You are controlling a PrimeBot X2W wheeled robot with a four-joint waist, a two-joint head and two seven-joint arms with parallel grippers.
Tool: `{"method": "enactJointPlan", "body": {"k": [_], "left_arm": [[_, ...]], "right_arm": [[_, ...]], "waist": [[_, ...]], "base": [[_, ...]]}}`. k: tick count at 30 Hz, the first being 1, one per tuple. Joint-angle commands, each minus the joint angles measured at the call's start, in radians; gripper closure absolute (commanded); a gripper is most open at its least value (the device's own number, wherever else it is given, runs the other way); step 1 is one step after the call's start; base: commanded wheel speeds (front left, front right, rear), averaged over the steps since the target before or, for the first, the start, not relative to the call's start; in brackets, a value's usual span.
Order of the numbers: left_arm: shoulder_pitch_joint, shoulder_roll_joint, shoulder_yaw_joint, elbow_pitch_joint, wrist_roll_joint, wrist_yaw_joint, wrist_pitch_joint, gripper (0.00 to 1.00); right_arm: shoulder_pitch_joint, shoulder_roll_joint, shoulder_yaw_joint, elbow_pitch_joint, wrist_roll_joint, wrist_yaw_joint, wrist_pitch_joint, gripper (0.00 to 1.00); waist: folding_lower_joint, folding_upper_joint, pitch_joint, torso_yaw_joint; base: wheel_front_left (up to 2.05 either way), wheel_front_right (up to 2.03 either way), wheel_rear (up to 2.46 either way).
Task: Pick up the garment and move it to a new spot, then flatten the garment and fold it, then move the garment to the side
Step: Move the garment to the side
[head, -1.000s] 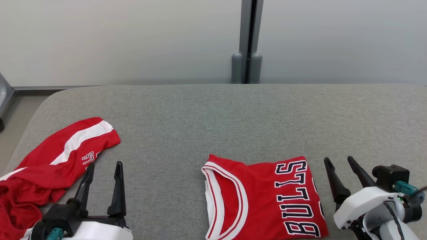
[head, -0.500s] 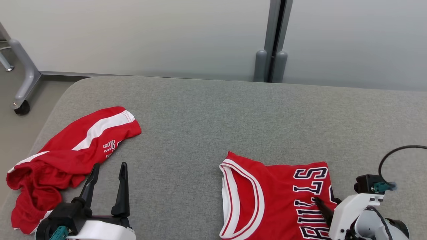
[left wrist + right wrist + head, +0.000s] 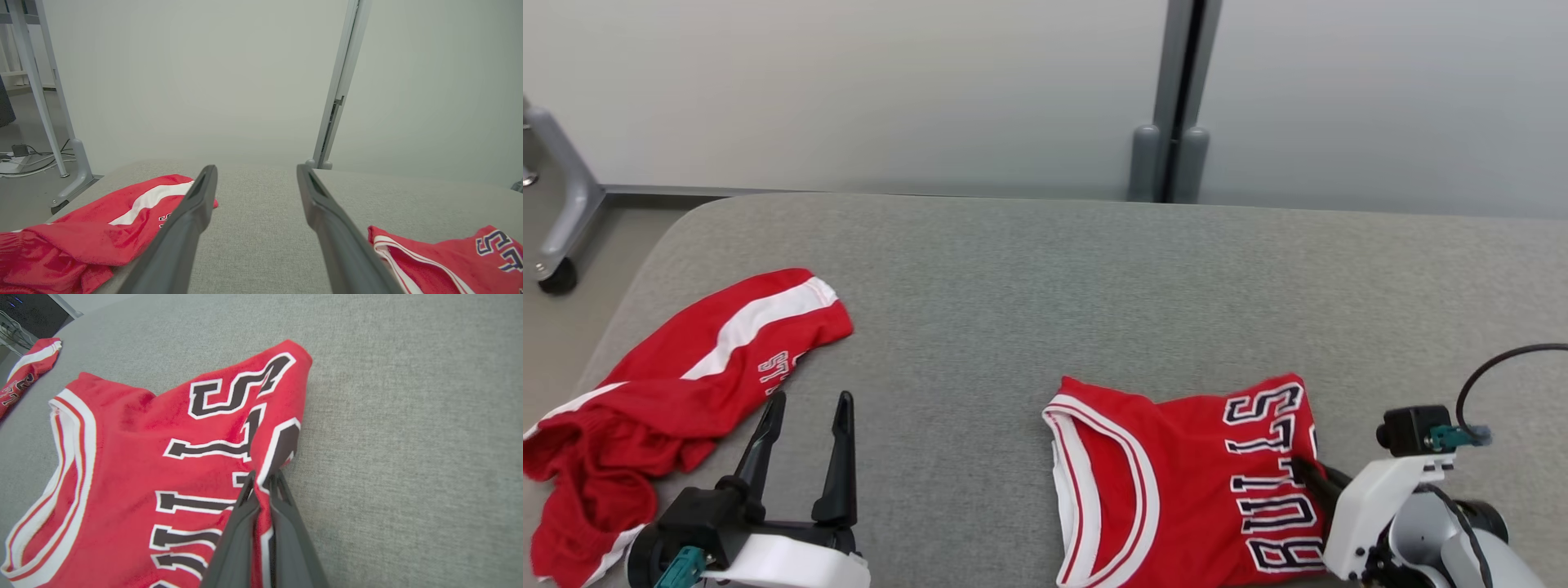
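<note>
Surface [image 3: 1029,278]: grey fabric-covered top is stretching across the head view and carrying two red garments, with a wide bare strip lying between them.
Jersey [image 3: 1176,482]: the task's garment is lying on the robot's right half of the surface, near its front edge. It is looking doubled into a compact block, with the white-trimmed neck opening facing left and the dark lettering running along the right edge.
Shorts [image 3: 662,408]: a second red piece with a white stripe is lying crumpled at the far left, well apart from the jersey and not being touched.
Left gripper [image 3: 810,398]: its fingers are standing wide apart over bare surface near the shorts, holding nothing.
Right gripper [image 3: 263,479]: its fingers are pressing together on the jersey's right edge, pinching a ridge of cloth that is rising slightly while the rest is resting flat.
Done so far, as judged: relocating, flattening and folding are appearing finished, since the jersey is sitting as a neat packet.
Step in hand, as judged: the final move to the side is beginning, with the grip taken but the packet not yet lifted.
Left to do: carrying or sliding the jersey aside without letting the fold open, then releasing it.
</note>
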Motion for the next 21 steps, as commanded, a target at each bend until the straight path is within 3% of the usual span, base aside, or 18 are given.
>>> {"method": "enactJointPlan", "body": {"k": [1,21], "left_arm": [[-0.020,0.000,-0.004,-0.007,0.004,-0.007,-0.003,0.00],[-0.147,-0.005,-0.088,-0.043,0.047,-0.057,0.009,0.00]], "right_arm": [[-0.020,-0.015,0.000,-0.007,-0.006,0.000,-0.012,1.00],[-0.197,-0.067,0.083,-0.051,0.033,0.000,-0.088,1.00]], "waist": [[0.0000,0.0000,0.000,-0.028],[0.0000,0.0000,0.106,-0.391]], "base": [[0.00,0.00,0.00],[0.00,0.00,0.00]]}}
